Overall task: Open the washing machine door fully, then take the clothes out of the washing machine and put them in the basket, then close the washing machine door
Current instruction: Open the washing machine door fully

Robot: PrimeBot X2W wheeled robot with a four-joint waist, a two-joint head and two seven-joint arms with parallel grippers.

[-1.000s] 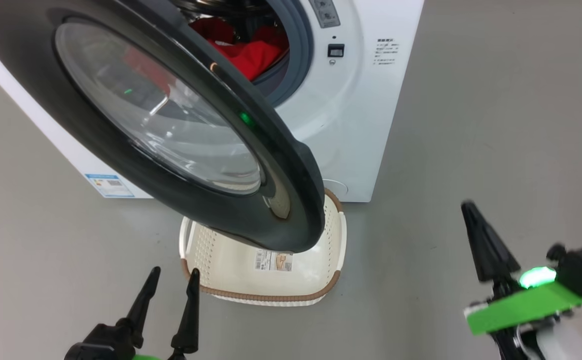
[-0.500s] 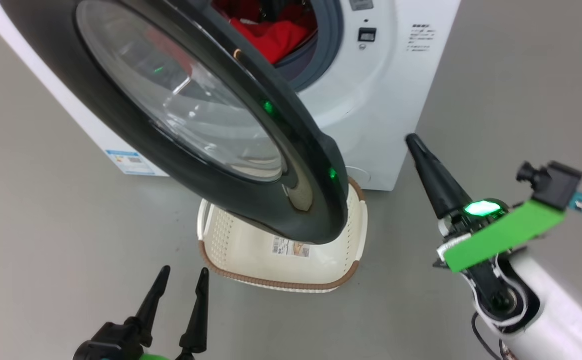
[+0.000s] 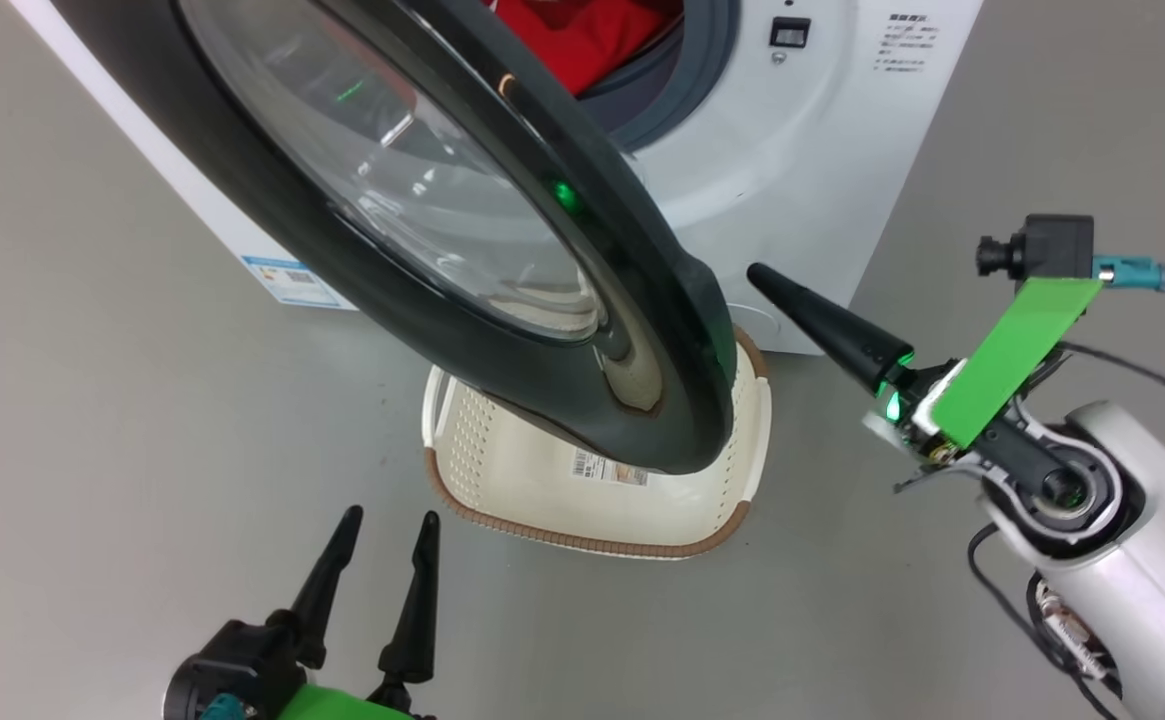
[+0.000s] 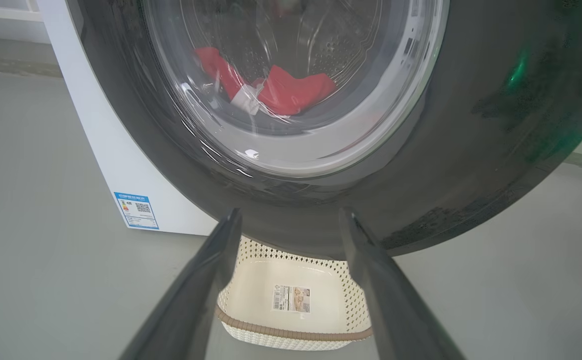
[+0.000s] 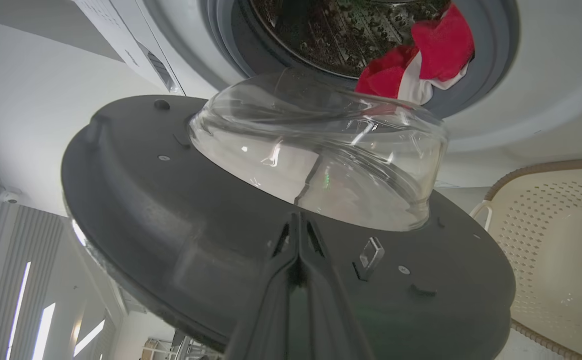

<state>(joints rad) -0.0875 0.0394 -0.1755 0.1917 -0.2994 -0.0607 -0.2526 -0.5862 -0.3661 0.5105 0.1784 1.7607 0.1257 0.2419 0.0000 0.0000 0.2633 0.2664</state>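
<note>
Door [image 3: 412, 190] — just beside right gripper [image 3: 758, 274]

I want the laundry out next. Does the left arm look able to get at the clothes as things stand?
Probably not: the washing machine door, only partly open, stands between the left gripper and the clothes, blocking a straight reach.

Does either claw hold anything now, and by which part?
Nothing is held: the left claw is open and empty, the right claw shut on nothing beside the washing machine door.

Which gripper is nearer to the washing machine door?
Right. The right gripper is just beside the free edge of the door; the left gripper is farther off, near the basket.
</note>
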